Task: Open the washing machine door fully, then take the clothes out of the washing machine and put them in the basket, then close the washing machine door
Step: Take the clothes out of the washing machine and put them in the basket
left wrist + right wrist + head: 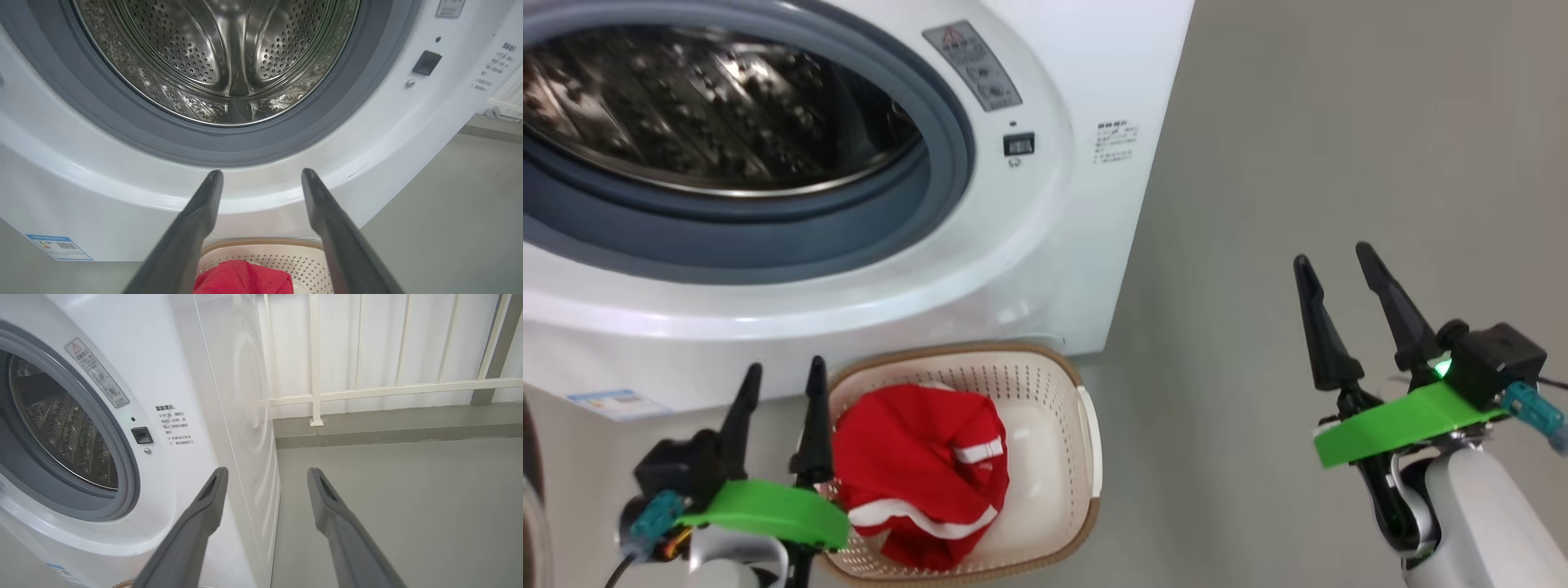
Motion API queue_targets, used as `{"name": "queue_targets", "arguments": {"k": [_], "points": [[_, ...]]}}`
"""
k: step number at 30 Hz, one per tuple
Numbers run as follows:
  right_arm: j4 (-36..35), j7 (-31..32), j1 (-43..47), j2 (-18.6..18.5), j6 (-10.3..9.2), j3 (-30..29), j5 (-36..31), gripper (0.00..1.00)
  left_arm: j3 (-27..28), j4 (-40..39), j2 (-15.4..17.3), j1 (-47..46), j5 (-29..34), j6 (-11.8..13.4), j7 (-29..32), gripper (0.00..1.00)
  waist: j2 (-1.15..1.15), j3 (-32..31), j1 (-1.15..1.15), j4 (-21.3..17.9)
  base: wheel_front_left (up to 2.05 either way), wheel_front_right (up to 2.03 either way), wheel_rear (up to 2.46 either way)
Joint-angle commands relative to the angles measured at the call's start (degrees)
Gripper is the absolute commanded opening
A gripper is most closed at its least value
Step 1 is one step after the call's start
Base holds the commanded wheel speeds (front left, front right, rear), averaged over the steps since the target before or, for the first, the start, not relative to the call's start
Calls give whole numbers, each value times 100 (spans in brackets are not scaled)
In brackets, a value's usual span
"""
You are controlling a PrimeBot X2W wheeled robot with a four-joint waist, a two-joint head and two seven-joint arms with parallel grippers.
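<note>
The washing machine (1045, 245) stands with its opening uncovered, and its steel drum (229, 61) shows bare metal. Of the washing machine door I see just a dark curved sliver (528, 457) at the head view's lower left edge. Red clothes (915, 474) with white bands lie heaped in the basket (1086, 425) on the floor before the machine. My left gripper (784, 369) hangs open and holds nothing, just left of the basket, fingers pointing at the machine's front. In the left wrist view the left gripper (262, 173) frames the basket rim (265, 245) and the clothes (245, 279). My right gripper (1333, 257) is open and holds nothing over bare floor.
Grey floor (1339, 163) spreads to the right of the machine. The right gripper (267, 471) points past the machine's right side (245, 416) toward a cream railing (367, 392) and a low kerb. A blue sticker (617, 402) sits low on the machine's front.
</note>
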Motion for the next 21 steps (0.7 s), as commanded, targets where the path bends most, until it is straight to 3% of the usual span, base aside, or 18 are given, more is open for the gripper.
{"name": "queue_targets", "arguments": {"k": [1,10,21], "points": [[-159,-36,128,37,29,66,-99,100,268,-380,80,163,113,-18,-69,100,0,-363,0,70,0,0,0],[-137,-36,407,-39,29,-51,-68,100,627,-1481,69,847,410,-86,-70,100,0,-820,0,80,0,0,0],[-451,-36,1038,-220,29,-79,115,100,790,-1917,67,1576,536,-186,-70,100,0,-1278,0,18,0,0,0]]}}
